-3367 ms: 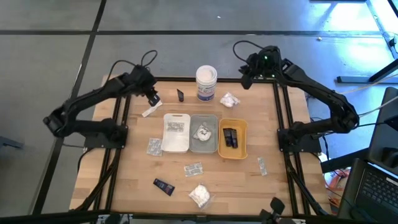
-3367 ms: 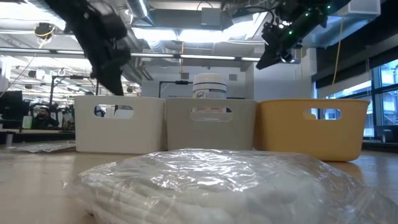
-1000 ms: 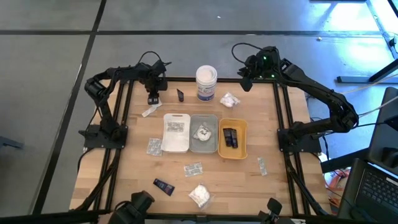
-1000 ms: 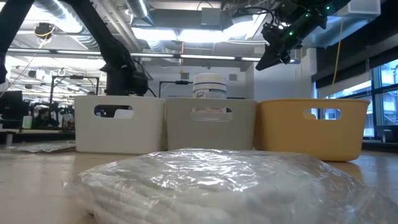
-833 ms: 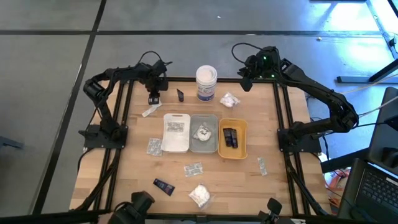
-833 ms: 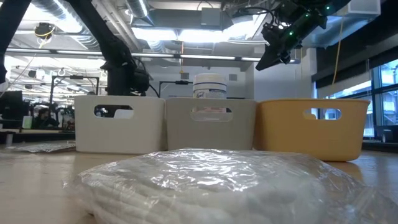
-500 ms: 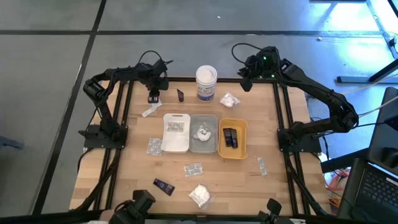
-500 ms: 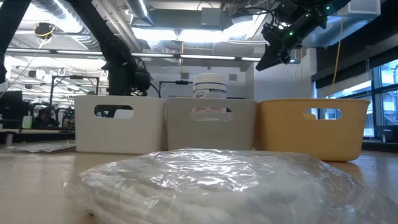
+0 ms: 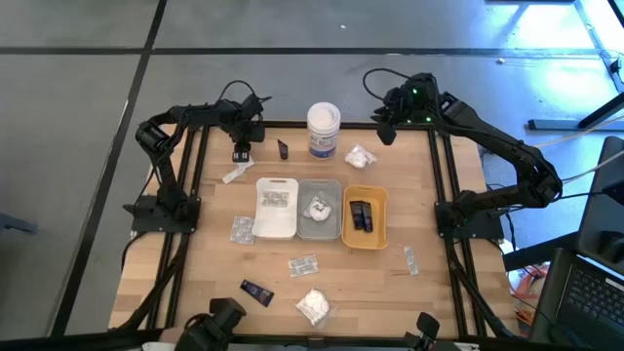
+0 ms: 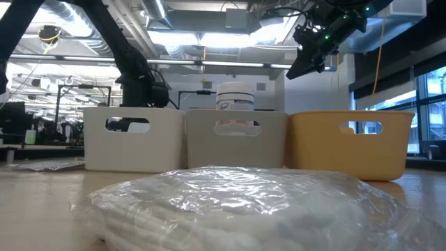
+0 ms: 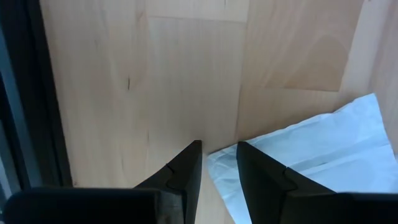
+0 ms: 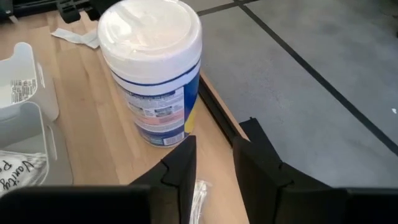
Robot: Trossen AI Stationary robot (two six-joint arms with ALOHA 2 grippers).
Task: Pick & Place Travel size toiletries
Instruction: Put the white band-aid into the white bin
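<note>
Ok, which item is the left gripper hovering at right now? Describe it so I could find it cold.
Start at the white tray, leftmost of the three trays mid-table, and go towards the far left corner. On the bare wood lies a flat white sachet, directly under the left gripper. Unlike the small black tube standing by the tall white tub, it is pale, thin and lies flat.

The robot has two thin black arms [image 9: 185, 122] with bendy joints, and black cables loop over their tops. Each arm ends in two flat, dark, pointy fingers [image 11: 186, 171]. A little green light [image 9: 416, 92] glows on the right arm.
</note>
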